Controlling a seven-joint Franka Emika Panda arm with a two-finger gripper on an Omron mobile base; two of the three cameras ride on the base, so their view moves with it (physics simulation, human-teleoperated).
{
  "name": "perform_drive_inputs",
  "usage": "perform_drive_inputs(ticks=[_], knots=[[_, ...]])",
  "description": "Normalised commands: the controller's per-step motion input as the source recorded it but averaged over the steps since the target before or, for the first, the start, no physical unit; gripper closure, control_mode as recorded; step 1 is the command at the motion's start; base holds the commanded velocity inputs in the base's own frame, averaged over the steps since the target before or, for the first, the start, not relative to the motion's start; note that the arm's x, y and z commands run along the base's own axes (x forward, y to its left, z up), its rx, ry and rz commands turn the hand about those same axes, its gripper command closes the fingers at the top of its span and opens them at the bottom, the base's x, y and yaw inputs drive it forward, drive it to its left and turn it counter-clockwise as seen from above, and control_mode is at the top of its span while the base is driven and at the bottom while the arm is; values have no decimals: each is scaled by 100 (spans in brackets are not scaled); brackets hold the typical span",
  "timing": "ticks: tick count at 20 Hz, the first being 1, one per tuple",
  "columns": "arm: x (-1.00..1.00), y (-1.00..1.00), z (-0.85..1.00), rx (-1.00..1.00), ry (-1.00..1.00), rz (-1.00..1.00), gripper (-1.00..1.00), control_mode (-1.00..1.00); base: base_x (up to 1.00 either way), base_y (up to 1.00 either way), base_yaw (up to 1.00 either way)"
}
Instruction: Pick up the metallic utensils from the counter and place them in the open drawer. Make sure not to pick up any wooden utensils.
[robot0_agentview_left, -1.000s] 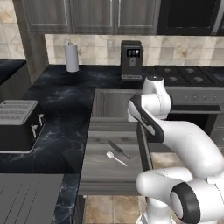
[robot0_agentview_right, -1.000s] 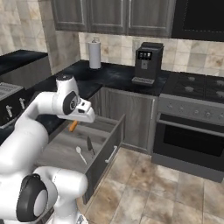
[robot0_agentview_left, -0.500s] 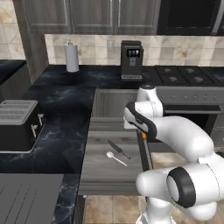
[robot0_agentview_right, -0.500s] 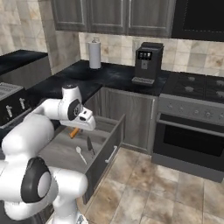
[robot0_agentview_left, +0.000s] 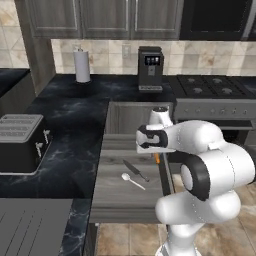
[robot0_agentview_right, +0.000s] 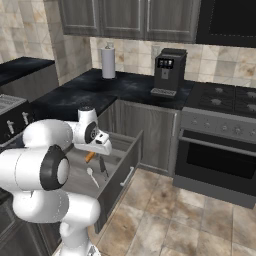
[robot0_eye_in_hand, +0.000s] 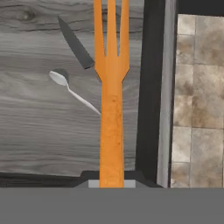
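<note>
My gripper (robot0_eye_in_hand: 111, 181) is shut on the handle of a bright orange fork (robot0_eye_in_hand: 111, 87), one of the wooden utensils. I hold it just above the open drawer (robot0_eye_in_hand: 35, 127), near the drawer's right wall, tines pointing away from the hand. On the drawer's grey floor lie a silver spoon (robot0_eye_in_hand: 59, 78) and a dark knife (robot0_eye_in_hand: 74, 43). From the left base, the fork (robot0_agentview_left: 157, 158) hangs under the gripper (robot0_agentview_left: 155, 153) beside the spoon (robot0_agentview_left: 132, 180). From the right base, the gripper (robot0_agentview_right: 96, 151) holds the fork (robot0_agentview_right: 90, 157) over the drawer (robot0_agentview_right: 122, 172). Any other wooden utensils are out of view.
The black counter (robot0_agentview_left: 75, 115) carries a toaster (robot0_agentview_left: 20, 142), a paper towel roll (robot0_agentview_left: 81, 65) and a coffee machine (robot0_agentview_left: 150, 67). A stove (robot0_agentview_left: 210, 87) with its oven (robot0_agentview_right: 215, 160) stands to the right. Tiled floor (robot0_eye_in_hand: 197, 109) lies beyond the drawer's wall.
The arm has bent down and brought the hand with the orange fork lower, close over the drawer. The spoon and knife have not moved.
</note>
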Motion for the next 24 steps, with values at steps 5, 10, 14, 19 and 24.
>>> perform_drive_inputs(ticks=[5,10,14,19,24], knots=[[20,-6,-67,0,-1,0,100,-100,0,0,0],[3,-4,-54,0,-11,0,100,-100,0,0,0],[0,2,-50,0,-14,4,100,-100,0,0,0],[0,17,-39,0,-10,4,100,-100,0,0,0],[1,18,-16,0,-4,1,100,-100,0,0,0]])
